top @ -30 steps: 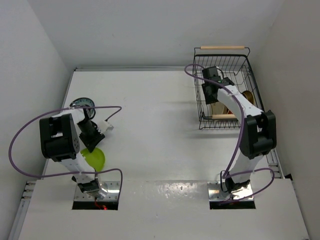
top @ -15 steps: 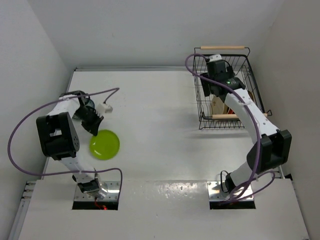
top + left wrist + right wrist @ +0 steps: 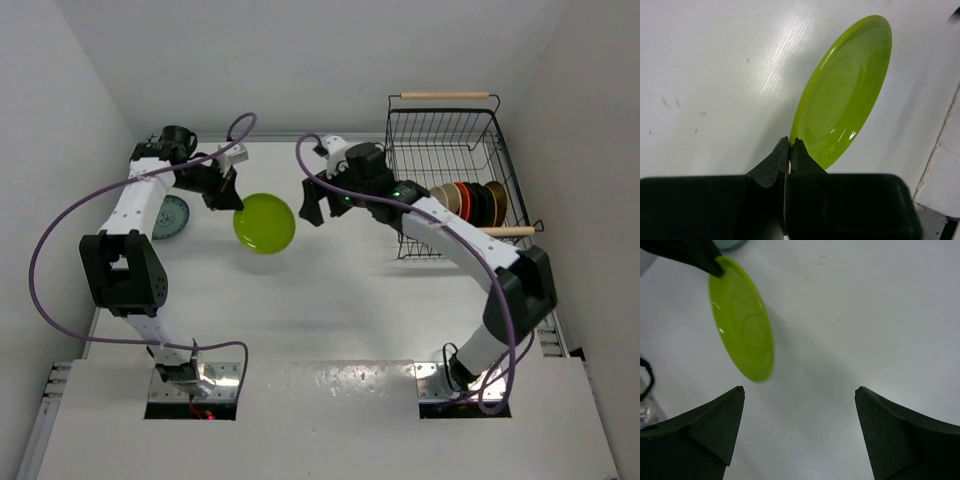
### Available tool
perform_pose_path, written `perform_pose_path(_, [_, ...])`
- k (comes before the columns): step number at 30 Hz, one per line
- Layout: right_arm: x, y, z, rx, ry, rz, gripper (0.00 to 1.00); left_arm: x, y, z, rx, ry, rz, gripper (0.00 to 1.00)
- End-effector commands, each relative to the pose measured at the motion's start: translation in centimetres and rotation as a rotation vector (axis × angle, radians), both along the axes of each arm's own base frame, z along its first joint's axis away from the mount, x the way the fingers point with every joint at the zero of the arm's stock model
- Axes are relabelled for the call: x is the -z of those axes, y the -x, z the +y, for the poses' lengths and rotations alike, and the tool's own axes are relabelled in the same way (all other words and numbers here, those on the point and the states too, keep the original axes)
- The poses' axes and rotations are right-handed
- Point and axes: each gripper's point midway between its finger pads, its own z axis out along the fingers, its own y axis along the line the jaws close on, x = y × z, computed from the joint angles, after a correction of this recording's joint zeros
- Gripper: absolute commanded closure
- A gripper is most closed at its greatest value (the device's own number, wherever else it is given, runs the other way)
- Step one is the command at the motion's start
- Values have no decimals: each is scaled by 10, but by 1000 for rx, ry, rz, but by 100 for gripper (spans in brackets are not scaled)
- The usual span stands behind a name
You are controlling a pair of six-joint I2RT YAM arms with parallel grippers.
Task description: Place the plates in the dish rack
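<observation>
Holding the lime plate (image 3: 265, 222) by its rim in my left gripper (image 3: 236, 203). Left wrist view: fingers (image 3: 782, 152) pinched down to a thin gap on the plate's edge, with the plate tilted steeply, its face turned partly sideways. It hangs above the table (image 3: 330, 310), mid-width and toward the far side, with its shadow on the surface beside it.

Right gripper (image 3: 318, 203): fingers spread wide, nothing between them. It sits just right of the lime plate, pointed toward it, not touching. In the right wrist view the plate lies ahead of both fingers.

Rack (image 3: 445, 112): far right corner of the table. A row of plates (image 3: 470, 203) stands on edge in its near half.

Teal plate (image 3: 170, 217): flat on the table near the left edge, beside my left arm.
</observation>
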Motion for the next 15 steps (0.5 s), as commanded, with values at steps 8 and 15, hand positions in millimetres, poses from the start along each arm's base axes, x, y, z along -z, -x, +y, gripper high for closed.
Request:
perform_pose_path(8, [-6,-3,80,-142,-243,110,62,-76,20,-49,137,212,-69,100])
perform_pose_path(15, [-37,-39,25,127,-171,-31,100,-64,-22,-12,-111,48,-74,38])
